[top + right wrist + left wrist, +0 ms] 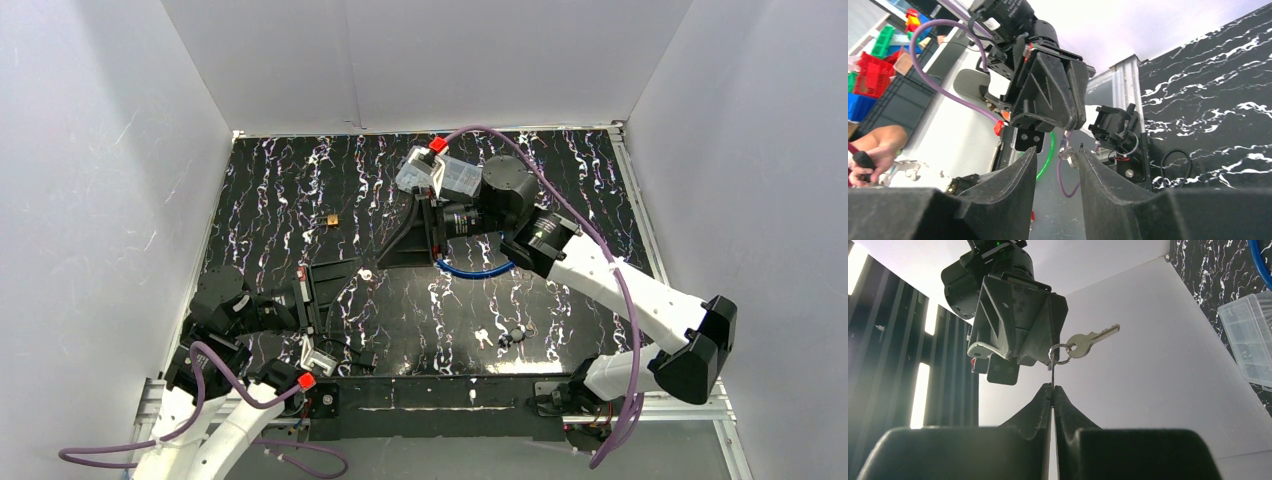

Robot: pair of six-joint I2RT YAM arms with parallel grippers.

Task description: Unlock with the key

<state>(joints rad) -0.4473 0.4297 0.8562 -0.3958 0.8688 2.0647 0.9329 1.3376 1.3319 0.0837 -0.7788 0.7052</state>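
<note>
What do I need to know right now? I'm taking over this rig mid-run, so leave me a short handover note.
Left gripper: shut on a thin metal piece whose ring carries the small silver key, held in the air.
Right gripper: open, fingers either side of the hanging key, not gripping.
Small brass-coloured object, probably the padlock: on the black marbled table, apart from both grippers.
Done: key is up and offered between the arms.
Left: right gripper takes the key, inserts it, turns.

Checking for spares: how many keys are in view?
1 for certain: the key on a ring just above the shut left gripper. The thin piece pinched there and a silvery item on the table could be others; unclear.
</note>
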